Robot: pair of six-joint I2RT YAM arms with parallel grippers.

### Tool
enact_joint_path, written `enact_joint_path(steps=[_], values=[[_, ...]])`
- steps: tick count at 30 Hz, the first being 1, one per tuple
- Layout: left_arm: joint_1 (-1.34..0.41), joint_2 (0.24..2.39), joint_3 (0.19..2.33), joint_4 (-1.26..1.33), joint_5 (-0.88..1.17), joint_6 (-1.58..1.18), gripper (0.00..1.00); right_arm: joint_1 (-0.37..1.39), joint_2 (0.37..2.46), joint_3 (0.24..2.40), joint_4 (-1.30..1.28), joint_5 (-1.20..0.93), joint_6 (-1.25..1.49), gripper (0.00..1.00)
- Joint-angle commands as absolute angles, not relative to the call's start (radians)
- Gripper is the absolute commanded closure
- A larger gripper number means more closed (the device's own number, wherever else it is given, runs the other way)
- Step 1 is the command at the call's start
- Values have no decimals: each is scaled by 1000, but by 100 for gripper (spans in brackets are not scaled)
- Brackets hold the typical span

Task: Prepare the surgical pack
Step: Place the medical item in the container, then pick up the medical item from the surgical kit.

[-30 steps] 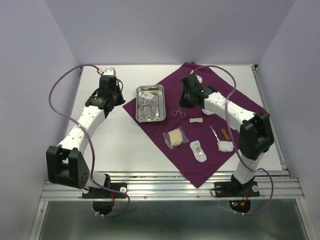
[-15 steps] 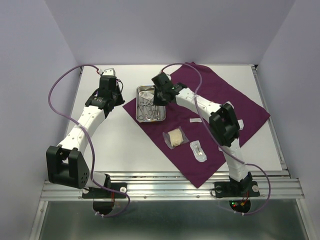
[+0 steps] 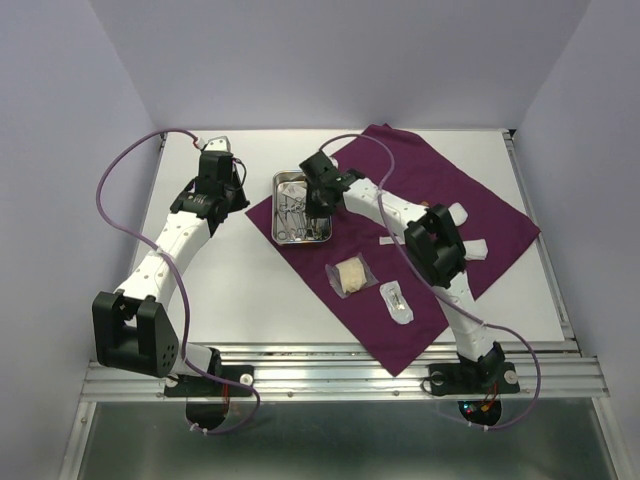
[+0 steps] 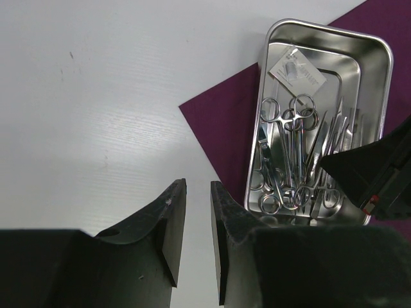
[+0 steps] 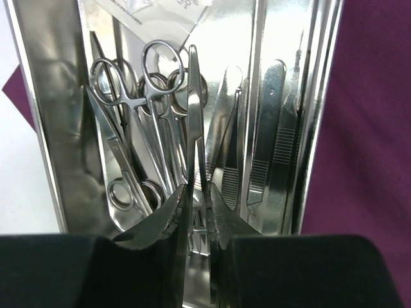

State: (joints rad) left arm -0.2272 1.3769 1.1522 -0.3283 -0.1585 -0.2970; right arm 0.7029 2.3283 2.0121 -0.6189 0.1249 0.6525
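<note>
The steel tray [image 3: 277,210] sits in the upper middle of the top view. It rests on the left corner of the purple cloth [image 3: 440,170], and the cloth lies on the white counter [image 3: 250,290]. Many steel tools [image 4: 292,154] lie in the tray in a heap. A clear packet [image 4: 297,70] lies at the tray's top end.

The right fingers [image 5: 178,212] are closed tight on a thin steel tool [image 5: 196,128], right over the heap in the tray. The fingers hide the tool's lower end, so I cannot tell if it is scissors or forceps. The tools under it cross each other and are hard to tell apart.

The left fingers [image 4: 180,205] hang over bare counter, just left of the cloth's corner. They are a little apart, with nothing between them.

Lower on the cloth lie a packet with a tan pad [image 3: 350,276] and a small clear pouch [image 3: 396,303]. A white strip [image 3: 392,241] lies near them. The right arm [image 3: 435,245] reaches across the cloth and covers part of it. White pads [image 3: 478,250] peek out from behind it, partly hidden.
</note>
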Motion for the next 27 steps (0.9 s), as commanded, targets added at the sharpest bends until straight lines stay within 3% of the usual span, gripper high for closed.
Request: enact_joint_path(steps=[1, 4, 5, 7, 15, 21, 27], values=[[-221, 1324, 1166, -328, -175, -287, 67, 721, 2350, 2103, -621, 98, 641, 99], [-221, 1319, 1166, -331, -179, -284, 67, 721, 2356, 2120, -629, 91, 643, 81], [-221, 1318, 1166, -331, -179, -284, 67, 721, 2349, 2114, -630, 92, 643, 67], [-222, 1319, 1167, -331, -178, -285, 67, 721, 2330, 2103, -629, 112, 644, 59], [-221, 1330, 1173, -330, -169, -287, 67, 721, 2119, 1975, -632, 247, 627, 58], [-221, 1328, 1172, -328, -166, -287, 67, 667, 1872, 1622, -629, 354, 644, 58], [-221, 1324, 1183, -333, -164, -296, 67, 615, 1580, 1229, -653, 331, 621, 48]])
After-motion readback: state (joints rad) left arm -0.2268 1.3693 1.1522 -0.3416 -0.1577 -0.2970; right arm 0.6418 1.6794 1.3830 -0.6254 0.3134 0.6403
